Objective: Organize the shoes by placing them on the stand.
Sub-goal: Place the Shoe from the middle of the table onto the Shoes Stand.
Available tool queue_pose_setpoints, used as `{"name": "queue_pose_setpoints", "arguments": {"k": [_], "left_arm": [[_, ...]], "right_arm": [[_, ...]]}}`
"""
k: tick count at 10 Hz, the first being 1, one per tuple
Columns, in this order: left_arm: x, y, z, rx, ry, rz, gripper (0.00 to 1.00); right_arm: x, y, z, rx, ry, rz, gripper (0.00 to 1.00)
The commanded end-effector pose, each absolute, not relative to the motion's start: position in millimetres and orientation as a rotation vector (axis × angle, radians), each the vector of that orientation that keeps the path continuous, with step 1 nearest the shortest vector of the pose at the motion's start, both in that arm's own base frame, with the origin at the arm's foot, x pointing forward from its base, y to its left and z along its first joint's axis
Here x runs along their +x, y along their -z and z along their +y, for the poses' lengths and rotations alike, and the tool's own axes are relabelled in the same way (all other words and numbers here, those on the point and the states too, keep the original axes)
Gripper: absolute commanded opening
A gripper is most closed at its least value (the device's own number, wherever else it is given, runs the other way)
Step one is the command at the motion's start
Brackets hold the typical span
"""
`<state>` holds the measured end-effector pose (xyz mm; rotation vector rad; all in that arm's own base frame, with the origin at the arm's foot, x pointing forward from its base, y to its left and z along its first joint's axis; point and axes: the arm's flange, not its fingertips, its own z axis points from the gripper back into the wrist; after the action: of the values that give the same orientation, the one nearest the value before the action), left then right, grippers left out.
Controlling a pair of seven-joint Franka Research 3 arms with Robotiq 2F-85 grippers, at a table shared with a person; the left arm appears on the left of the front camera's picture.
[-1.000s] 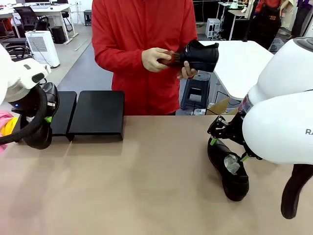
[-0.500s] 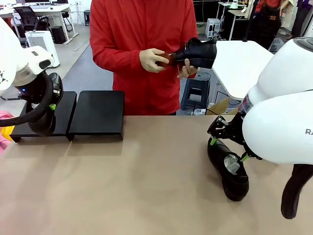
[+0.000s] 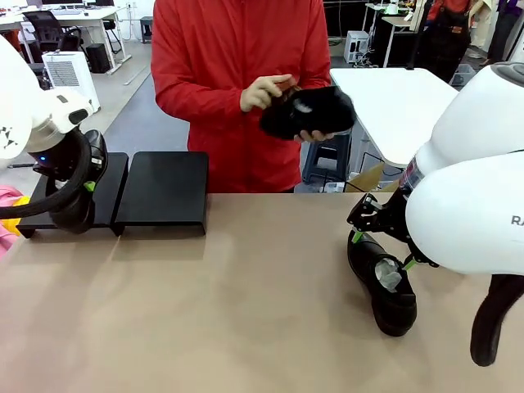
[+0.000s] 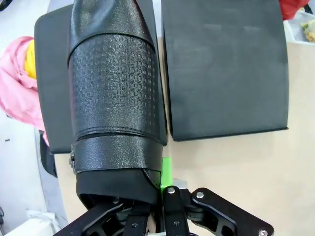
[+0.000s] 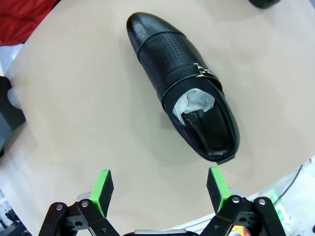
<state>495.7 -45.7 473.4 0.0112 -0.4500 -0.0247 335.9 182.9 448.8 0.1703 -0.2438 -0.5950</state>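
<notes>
My left gripper [image 3: 86,184] is shut on the heel end of a glossy black shoe [image 3: 75,214], which hangs over the left platform of the matte-black stand [image 3: 164,188]. From the left wrist the textured shoe [image 4: 115,98] points away over the left platform [image 4: 51,98], with the right platform [image 4: 226,69] bare beside it. A second shoe [image 5: 182,103], stuffed with white paper, lies on the table [image 3: 246,311] at the right. My right gripper [image 5: 160,189] hovers open just above it [image 3: 382,250]. The person holds a third shoe [image 3: 307,110] in both hands.
The person in a red top [image 3: 237,49] stands at the far edge, behind the table's middle. A pink and yellow bundle [image 4: 19,93] lies left of the stand. The middle of the tan table is bare. My right arm's white bulk [image 3: 475,205] covers the right side.
My left arm carried its shoe to the right, from the table's left edge to over the stand's left platform. The person turned the shoe in their hands. The right arm stayed still.
</notes>
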Motion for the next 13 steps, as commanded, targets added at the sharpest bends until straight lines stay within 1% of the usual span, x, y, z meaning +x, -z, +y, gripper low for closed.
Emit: {"name": "queue_pose_setpoints", "arguments": {"k": [1,4,5,6,9,13], "left_arm": [[506.2,-479.6,-34.3,0.013,-0.006,-0.452,0.00],[532.9,-484.6,14.6,0.101,-0.055,-0.574,0.00],[539.8,-488.0,22.0,0.123,-0.031,-0.614,0.00],[551.0,-484.9,27.9,0.149,0.009,-0.623,0.00],[586.5,-465.1,43.4,0.205,0.117,-0.586,0.00],[589.0,-451.2,59.8,0.201,0.090,-0.533,0.00]], "right_arm": [[338.3,-448.2,184.2,0.179,0.590,-0.251,1.00],[338.3,-448.2,184.2,0.179,0.590,-0.251,1.00],[338.3,-448.2,184.2,0.179,0.590,-0.251,1.00],[338.3,-448.2,184.2,0.179,0.590,-0.251,1.00],[338.3,-448.2,184.2,0.179,0.590,-0.251,1.00],[338.3,-448.2,184.2,0.179,0.590,-0.251,1.00]]}}
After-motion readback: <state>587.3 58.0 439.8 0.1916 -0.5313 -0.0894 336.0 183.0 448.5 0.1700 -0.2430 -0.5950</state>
